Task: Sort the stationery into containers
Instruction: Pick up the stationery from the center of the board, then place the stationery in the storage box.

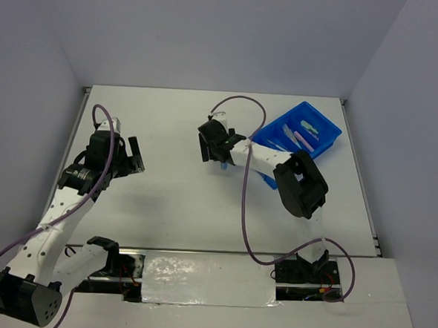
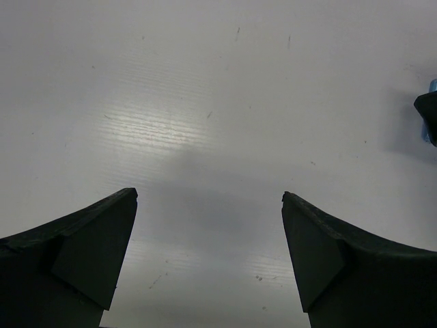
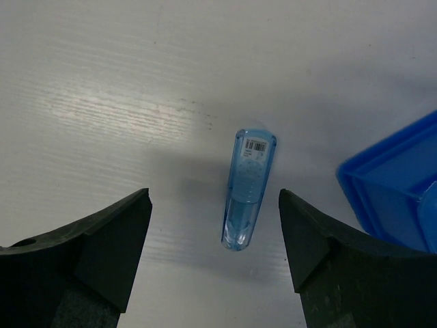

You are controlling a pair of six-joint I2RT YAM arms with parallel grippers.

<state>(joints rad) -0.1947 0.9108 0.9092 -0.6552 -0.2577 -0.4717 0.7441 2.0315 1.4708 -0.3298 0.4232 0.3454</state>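
Note:
A light blue pen (image 3: 247, 191) lies on the white table between the open jaws of my right gripper (image 3: 215, 205), which hovers just above it without touching. In the top view the pen (image 1: 224, 166) peeks out below the right gripper (image 1: 211, 147). The bright blue tray (image 1: 326, 138) stands right of it at the back right, with a pink pen (image 1: 301, 140), a lilac one (image 1: 288, 129) and a green one (image 1: 308, 126) in its compartments. Its corner shows in the right wrist view (image 3: 392, 195). My left gripper (image 1: 134, 157) is open and empty over bare table (image 2: 209, 198).
The right arm's elbow (image 1: 301, 185) hangs over the tray's near end. A purple cable (image 1: 245, 203) loops from the right arm to its base. White walls close in the table at the back and sides. The right gripper's edge (image 2: 429, 113) shows in the left wrist view.

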